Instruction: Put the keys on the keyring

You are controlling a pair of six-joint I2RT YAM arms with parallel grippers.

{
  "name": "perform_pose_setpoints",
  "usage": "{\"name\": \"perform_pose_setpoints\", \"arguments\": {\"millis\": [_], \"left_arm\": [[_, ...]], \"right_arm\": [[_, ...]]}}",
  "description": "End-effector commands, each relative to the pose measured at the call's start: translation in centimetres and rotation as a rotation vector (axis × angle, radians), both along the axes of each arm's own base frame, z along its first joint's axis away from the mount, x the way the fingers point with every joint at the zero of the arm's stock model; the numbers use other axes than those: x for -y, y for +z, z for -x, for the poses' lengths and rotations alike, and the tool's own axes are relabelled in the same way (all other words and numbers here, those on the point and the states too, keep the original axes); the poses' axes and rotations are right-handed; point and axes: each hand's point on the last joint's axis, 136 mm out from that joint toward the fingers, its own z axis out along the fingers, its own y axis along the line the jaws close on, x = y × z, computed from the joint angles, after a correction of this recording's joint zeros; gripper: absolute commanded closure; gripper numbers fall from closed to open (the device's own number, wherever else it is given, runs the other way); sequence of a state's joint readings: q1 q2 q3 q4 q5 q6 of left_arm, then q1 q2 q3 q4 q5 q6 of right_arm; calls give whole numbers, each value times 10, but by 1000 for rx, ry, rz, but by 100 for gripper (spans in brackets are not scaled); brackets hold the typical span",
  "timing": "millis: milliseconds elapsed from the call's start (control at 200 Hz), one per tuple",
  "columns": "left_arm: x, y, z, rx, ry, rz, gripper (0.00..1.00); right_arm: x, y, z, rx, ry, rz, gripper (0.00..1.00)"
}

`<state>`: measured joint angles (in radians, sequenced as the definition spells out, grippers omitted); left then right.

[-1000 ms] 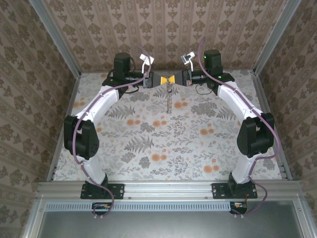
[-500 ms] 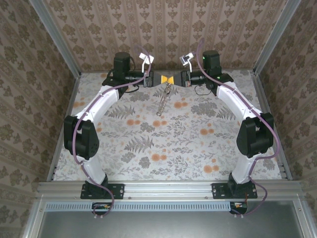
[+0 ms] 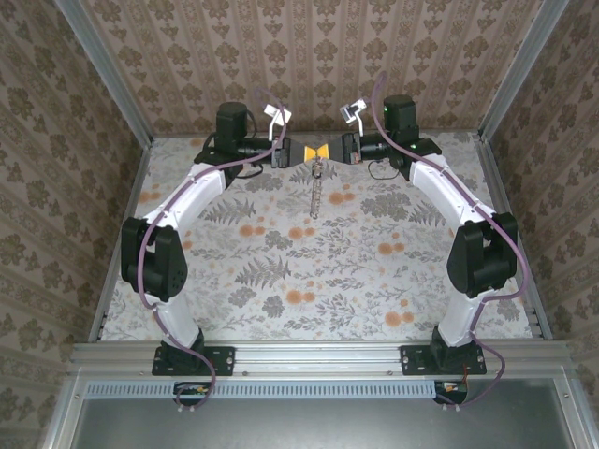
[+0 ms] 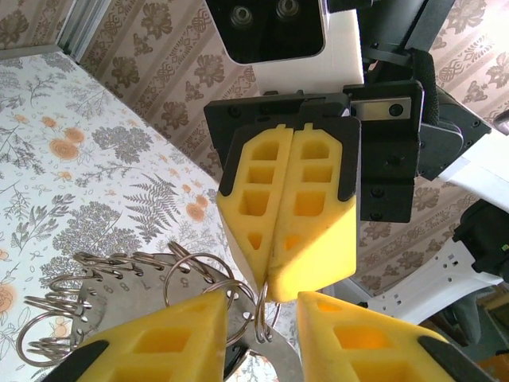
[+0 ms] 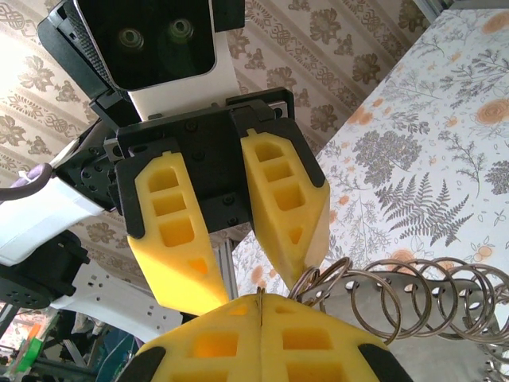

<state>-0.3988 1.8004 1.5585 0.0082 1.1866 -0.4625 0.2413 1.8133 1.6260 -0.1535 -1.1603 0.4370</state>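
Both grippers meet in mid-air over the far middle of the table. My right gripper (image 3: pixel 326 152) (image 5: pixel 262 318) is shut on the edge of a thin metal split ring, the keyring (image 4: pixel 263 314). My left gripper (image 3: pixel 308 152) (image 4: pixel 266 342) is open, its yellow fingers (image 4: pixel 159 342) standing either side of that ring. One left finger (image 5: pixel 286 199) touches the neighbouring rings (image 5: pixel 318 278). From the grip hangs a grey metal strip (image 3: pixel 316 192) (image 4: pixel 95 298) with numbered holes, carrying several more rings (image 5: pixel 413 294). I cannot make out the keys.
The floral table (image 3: pixel 281 271) lies well below the hanging strip. Patterned walls (image 3: pixel 309 56) close in the back and both sides. An aluminium rail (image 3: pixel 318 356) carries the arm bases along the near edge.
The hanging strip swung to the left half a second ago and now hangs nearly straight again. Both arms have stayed in place, and the right gripper has kept its hold.
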Motion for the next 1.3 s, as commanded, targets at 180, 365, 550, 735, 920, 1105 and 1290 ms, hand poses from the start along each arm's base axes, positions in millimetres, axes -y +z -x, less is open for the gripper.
{"name": "perform_pose_setpoints", "arguments": {"millis": [180, 365, 550, 735, 920, 1105, 1290], "left_arm": [[8, 8, 13, 53, -65, 30, 76], [11, 11, 17, 62, -78, 37, 83], [12, 10, 17, 61, -77, 40, 89], [12, 10, 14, 56, -62, 43, 100], [10, 15, 8, 54, -38, 68, 100], [9, 26, 7, 60, -27, 95, 100], [7, 38, 10, 76, -15, 121, 100]], "right_arm": [[-3, 9, 2, 53, 17, -17, 100], [-3, 8, 2, 52, 17, -18, 100], [-2, 9, 2, 51, 17, -18, 100], [-2, 12, 4, 58, 13, -19, 100], [10, 35, 10, 109, -43, -40, 75], [31, 41, 15, 145, -141, -36, 69], [45, 21, 13, 145, -254, -41, 66]]}}
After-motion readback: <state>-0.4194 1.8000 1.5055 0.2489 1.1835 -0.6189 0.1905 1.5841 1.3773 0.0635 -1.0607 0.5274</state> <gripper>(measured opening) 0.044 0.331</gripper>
